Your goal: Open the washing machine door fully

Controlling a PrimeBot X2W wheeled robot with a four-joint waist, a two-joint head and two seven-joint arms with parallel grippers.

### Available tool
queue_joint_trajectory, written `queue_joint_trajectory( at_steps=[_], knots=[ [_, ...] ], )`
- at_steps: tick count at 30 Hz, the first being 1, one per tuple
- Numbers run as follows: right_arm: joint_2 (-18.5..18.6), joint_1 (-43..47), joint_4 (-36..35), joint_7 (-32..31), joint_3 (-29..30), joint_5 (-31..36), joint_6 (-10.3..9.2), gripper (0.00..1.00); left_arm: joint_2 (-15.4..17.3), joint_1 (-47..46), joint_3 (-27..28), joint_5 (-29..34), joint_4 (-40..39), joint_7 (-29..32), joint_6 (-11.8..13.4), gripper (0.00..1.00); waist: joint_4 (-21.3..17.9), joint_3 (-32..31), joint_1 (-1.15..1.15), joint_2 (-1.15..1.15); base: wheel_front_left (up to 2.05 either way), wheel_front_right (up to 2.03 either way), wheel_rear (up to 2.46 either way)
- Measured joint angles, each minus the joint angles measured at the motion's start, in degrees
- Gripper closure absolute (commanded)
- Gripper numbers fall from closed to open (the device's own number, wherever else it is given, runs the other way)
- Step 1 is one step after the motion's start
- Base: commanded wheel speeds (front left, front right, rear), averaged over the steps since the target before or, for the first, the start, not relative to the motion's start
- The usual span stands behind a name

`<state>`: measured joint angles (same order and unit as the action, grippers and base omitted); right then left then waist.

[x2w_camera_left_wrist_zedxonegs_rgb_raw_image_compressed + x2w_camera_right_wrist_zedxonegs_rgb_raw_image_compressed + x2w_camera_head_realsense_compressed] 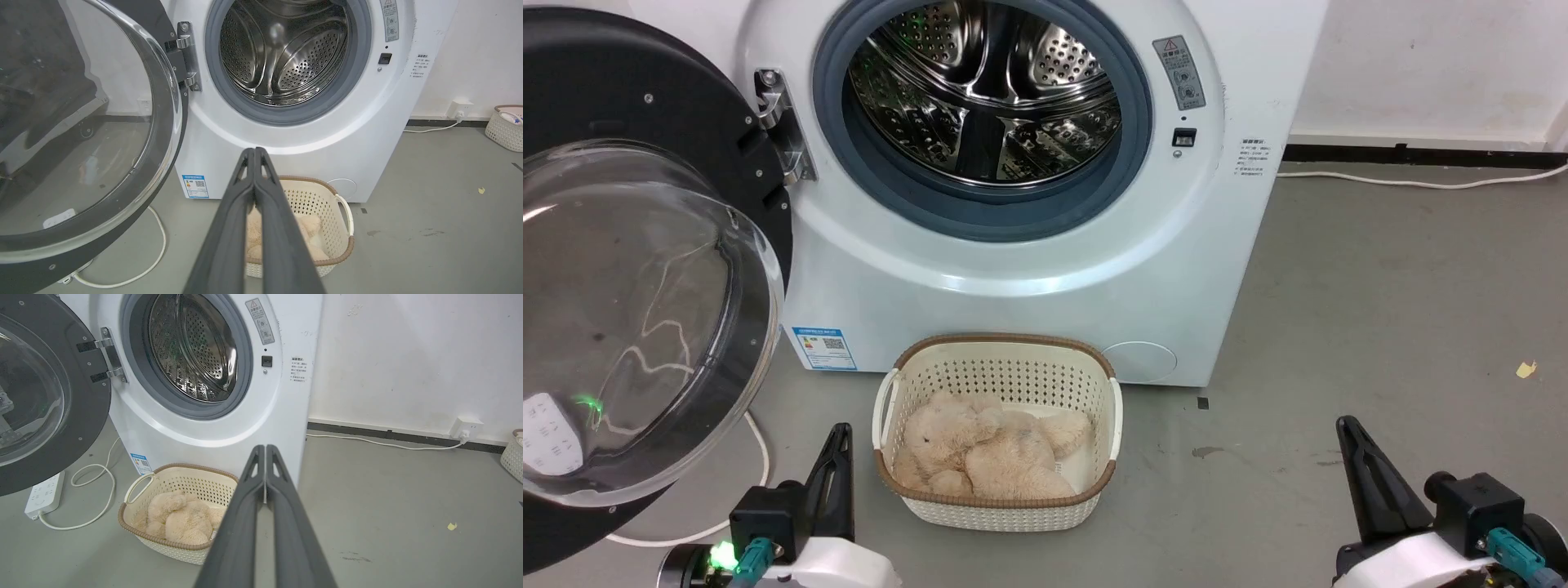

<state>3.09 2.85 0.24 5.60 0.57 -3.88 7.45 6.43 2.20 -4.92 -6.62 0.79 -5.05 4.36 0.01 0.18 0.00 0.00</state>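
The white washing machine [1029, 278] stands ahead with its steel drum [984, 90] exposed. Its round black washing machine door [637, 269], with a bulging clear glass bowl, is swung wide to the left on its hinge [780, 122]. The same door [81, 122] and machine [310, 134] appear in the left wrist view, and the door [41, 392] again in the right wrist view. My left gripper [840, 431] sits low at the left, shut and empty, apart from the door. At the lower right my right gripper [1346, 425] is shut and holds nothing.
A cream perforated basket [1001, 502] holding a beige plush toy [984, 453] sits on the floor right before the washer. A white cable [756, 457] and a power strip [43, 496] lie under the door. Another basket [504, 126] stands by the right wall.
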Motion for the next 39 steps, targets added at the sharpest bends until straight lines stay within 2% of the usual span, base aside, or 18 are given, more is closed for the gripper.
queue_joint_trajectory(
  at_steps=[39],
  knots=[
    [0.00, -1.63, -0.05, -4.50, -0.44, 2.93, 0.00, 1.00, -2.55, -1.08, 3.81, 4.95, -0.41, 4.03, -3.49, 1.00, -0.01, -0.14, 0.00, 0.00, 0.00, 0.00, 0.00]
  ],
)
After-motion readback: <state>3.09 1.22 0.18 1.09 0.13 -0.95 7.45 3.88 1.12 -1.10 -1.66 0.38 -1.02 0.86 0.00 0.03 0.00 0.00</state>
